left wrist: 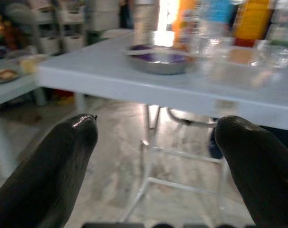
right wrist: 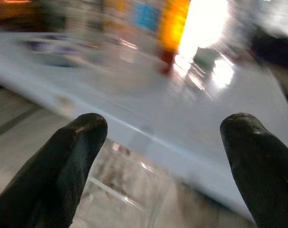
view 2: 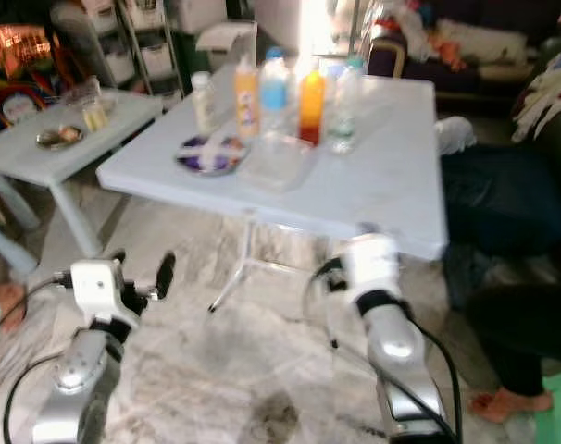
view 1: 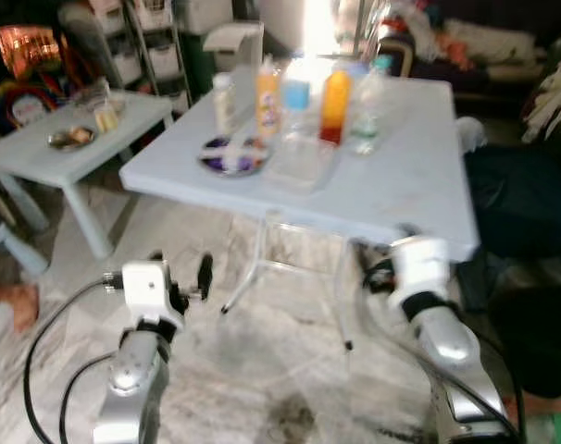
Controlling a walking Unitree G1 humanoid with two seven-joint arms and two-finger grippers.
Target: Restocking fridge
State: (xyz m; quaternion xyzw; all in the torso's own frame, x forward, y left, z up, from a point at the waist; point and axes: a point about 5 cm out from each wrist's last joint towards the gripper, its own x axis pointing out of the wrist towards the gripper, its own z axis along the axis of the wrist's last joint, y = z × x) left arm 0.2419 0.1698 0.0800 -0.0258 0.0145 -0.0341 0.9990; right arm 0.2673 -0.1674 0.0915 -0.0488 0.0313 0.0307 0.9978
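Note:
Several bottles stand in a row at the far side of the light blue folding table (view 1: 401, 199): a white one (view 1: 223, 100), a yellow one (view 1: 268, 96), a blue-labelled water bottle (view 1: 297, 100), an orange juice bottle (view 1: 335, 104) and a clear one (view 1: 367, 113). In front of them lie a purple plate (view 1: 231, 155) and a clear plastic tub (view 1: 304, 163). My left gripper (left wrist: 158, 123) is open and empty, held low before the table's near edge. Further right, at that edge, my right gripper (right wrist: 165, 121) is open and empty too. The views are blurred.
A low white side table (view 1: 40, 153) with a dish (view 1: 72, 138) and a cup stands at the left, with shelves behind it. A person in dark trousers (view 1: 521, 203) sits close on the right, a bare foot (view 1: 540, 404) on the marble floor. Another foot (view 1: 21, 305) shows at far left.

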